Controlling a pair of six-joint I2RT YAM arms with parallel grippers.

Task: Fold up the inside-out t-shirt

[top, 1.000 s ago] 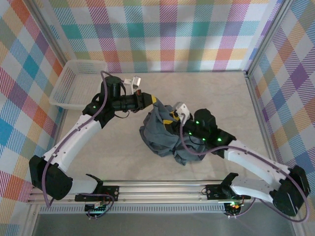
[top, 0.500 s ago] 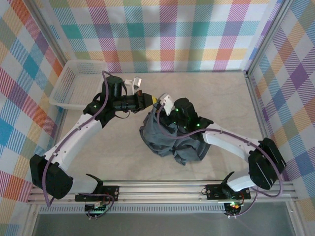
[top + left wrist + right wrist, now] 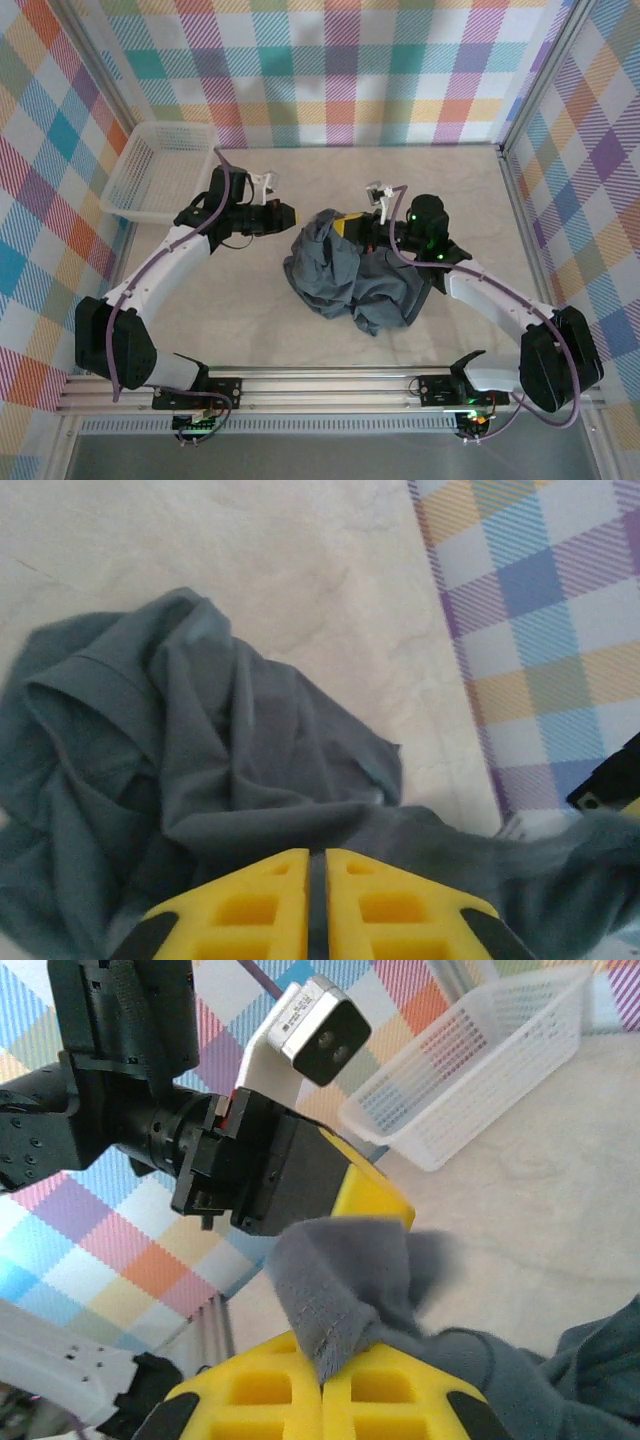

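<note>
Broadly, the pale marbled bench (image 3: 250, 320) carries the slate blue-grey t-shirt (image 3: 345, 280), crumpled in a heap at its middle, between the two arms. A white lattice basket (image 3: 160, 170) sits at the far left corner, well apart. The right gripper (image 3: 322, 1385) has its yellow jaws clenched on a hemmed edge of the shirt. The left gripper (image 3: 316, 885) hangs just left of the heap, its jaws nearly together and pinching no cloth.

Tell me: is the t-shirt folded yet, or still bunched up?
Still bunched up. The t-shirt lies in a wrinkled heap on the table, with no flat folded edges. The right hand is shut on a pinch of its fabric.
</note>
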